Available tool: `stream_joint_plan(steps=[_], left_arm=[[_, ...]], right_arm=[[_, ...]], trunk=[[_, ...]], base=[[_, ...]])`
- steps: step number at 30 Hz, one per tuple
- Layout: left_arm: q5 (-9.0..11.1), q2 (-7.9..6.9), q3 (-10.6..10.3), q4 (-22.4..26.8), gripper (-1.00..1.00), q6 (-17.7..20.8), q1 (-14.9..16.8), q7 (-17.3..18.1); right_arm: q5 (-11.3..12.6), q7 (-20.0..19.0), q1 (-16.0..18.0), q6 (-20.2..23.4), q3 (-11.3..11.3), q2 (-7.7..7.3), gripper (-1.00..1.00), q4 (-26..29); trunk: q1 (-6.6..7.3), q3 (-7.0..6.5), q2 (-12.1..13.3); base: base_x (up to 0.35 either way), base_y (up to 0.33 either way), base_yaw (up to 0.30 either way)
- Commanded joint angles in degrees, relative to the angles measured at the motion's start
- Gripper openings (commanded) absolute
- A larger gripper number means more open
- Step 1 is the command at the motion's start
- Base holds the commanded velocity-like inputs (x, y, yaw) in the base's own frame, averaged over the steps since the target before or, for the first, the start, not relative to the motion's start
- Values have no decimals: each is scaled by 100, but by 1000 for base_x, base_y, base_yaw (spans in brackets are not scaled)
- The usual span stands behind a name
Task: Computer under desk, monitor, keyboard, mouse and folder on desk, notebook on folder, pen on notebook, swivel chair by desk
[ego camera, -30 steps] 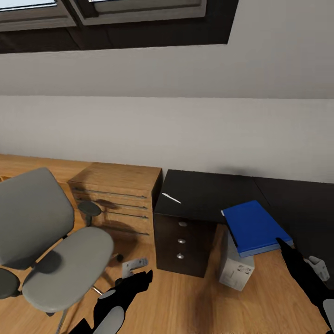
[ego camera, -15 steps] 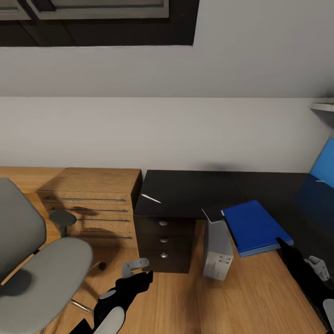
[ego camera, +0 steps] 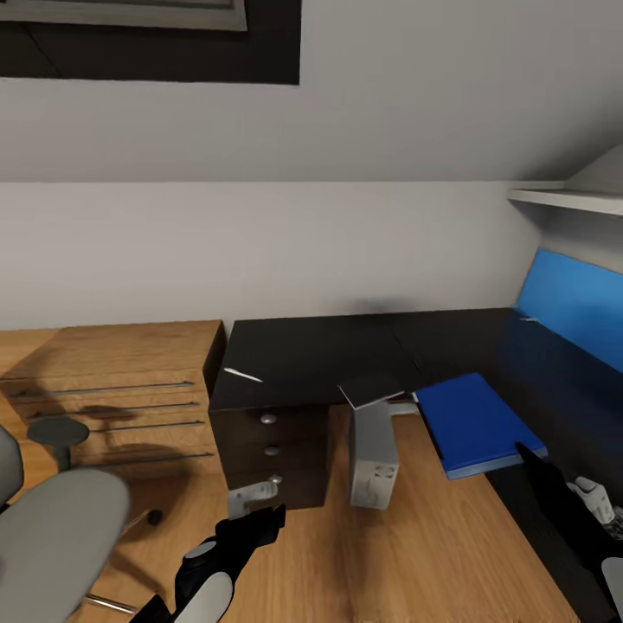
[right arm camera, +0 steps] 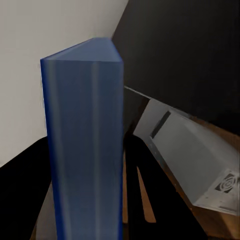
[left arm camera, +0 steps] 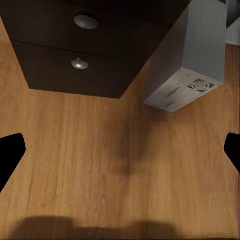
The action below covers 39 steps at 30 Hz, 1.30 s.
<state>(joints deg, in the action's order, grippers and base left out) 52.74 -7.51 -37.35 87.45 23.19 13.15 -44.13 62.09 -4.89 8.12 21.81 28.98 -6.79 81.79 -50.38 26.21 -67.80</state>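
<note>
My right gripper is shut on the near edge of the bright blue folder, which it holds level over the inner corner of the black-topped desk. In the right wrist view the folder stands edge-on between the black fingers. The thin white pen lies on the desk top above the drawers. The grey computer stands on the floor by the drawers, partly under the desk edge. My left gripper hangs open above the wooden floor, holding nothing. The swivel chair is at the lower left.
A light wooden dresser stands left of the desk. A bright blue upright panel stands on the desk's right wing, below a wall shelf. The drawer knobs and computer show ahead in the left wrist view.
The camera has swung right, so chair, dresser and desk slid left in the picture and the blue panel and shelf came into view. Both grippers keep their poses; the folder stays held.
</note>
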Motion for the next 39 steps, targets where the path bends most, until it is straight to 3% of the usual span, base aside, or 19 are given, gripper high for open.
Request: stream_joint_plan(steps=[1,9,17,21,23,25,27,28,29,33,37,39], left_arm=[[33,-5,-10,9,100,10,5,-43],[39,-2,-14,9,100,10,5,-43],[60,4,-22,-2,100,10,4,-39],[60,14,-47,-198,100,10,4,-24],[53,50,-49,-309,100,10,5,-19],[53,75,-46,-335,100,10,5,-15],[58,97,-45,-365,100,10,4,-11],[57,105,-45,-371,100,10,4,-12],[49,127,-49,-383,100,10,4,-13],[38,148,-52,-392,100,10,5,-16],[35,152,-50,-394,100,10,5,-17],[45,155,-49,-401,100,10,4,-17]], right_arm=[[26,-12,6,36,11,2,-100,2],[13,-13,6,27,5,3,-100,25],[-19,-19,6,49,-25,24,-100,256],[-7,347,21,10,-66,45,-100,286],[-1,789,181,-404,-276,114,-100,288],[1,994,416,-1229,-454,253,-100,261],[-2,1276,742,-2124,-875,425,-100,89],[-2,1359,823,-2316,-1014,458,-100,29],[-7,1618,1021,-2829,-1420,526,-100,-138],[-6,2060,1274,-3869,-2126,702,-100,-418],[5,2174,1342,-4431,-2462,934,-100,-621],[43,2185,1353,-4542,-2526,991,-100,-1128]], trunk=[[0,6,-4],[0,6,-4],[0,6,-4],[0,6,-4],[0,6,-4],[0,6,-4],[0,6,-4],[0,6,-4],[0,6,-4],[0,6,-4],[0,6,-4],[0,6,-4]], base=[[0,0,-300],[0,0,-294],[0,0,-57],[0,0,-4],[0,0,0],[0,0,0],[0,0,0],[0,0,0],[0,0,0],[0,0,0],[0,0,0],[0,0,0]])
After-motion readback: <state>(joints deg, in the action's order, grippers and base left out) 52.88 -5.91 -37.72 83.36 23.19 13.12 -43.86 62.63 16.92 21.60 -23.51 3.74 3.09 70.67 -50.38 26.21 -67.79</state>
